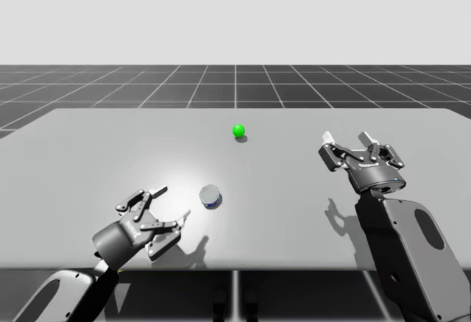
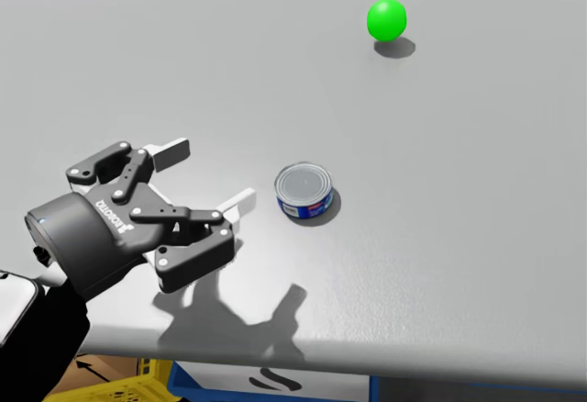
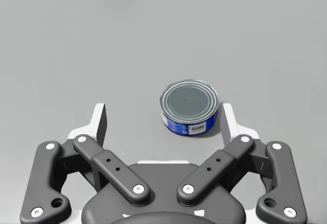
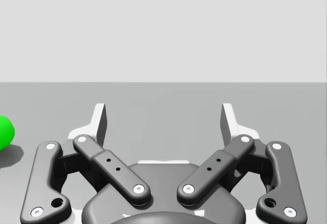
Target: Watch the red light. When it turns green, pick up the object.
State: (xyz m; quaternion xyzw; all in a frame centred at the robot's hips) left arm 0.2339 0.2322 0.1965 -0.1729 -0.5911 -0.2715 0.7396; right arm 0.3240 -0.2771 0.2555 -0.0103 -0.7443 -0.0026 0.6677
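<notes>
1. Short round can (image 2: 304, 191) with blue sides and a plain silver top, upright on the grey table (image 1: 81, 138); taken here as the landmark.
2. Left gripper (image 2: 207, 176) just beside the can, on its left and slightly nearer the body, raised a little off the table to judge by the shadow beneath it.
3. Claw of that gripper spread wide, white fingertips (image 2: 240, 200) pointed toward the can; nearer tip close to the can's side but apart from it, nothing clamped.
4. From the left wrist view: can just ahead of the spread fingers, off centre, nearer one fingertip than the other.
5. Green light (image 1: 238, 130), a small bright ball, resting on the table well beyond the can, on the far side from the body and a touch to the right.
6. Right gripper (image 1: 349, 144) well apart from the can, far off to its right and somewhat beyond it, held above the table.
7. Claw of the right gripper likewise apart, holding nothing; in the right wrist view, table surface between the fingers and the green light off to one side of them.
8. Past the can, beyond the table's far edge: dark gridded floor (image 1: 235, 87).
9. Below the table's near edge, on the body's side of the can: a yellow crate (image 2: 119, 388) and a blue shape (image 2: 275, 385), both cut off.
</notes>
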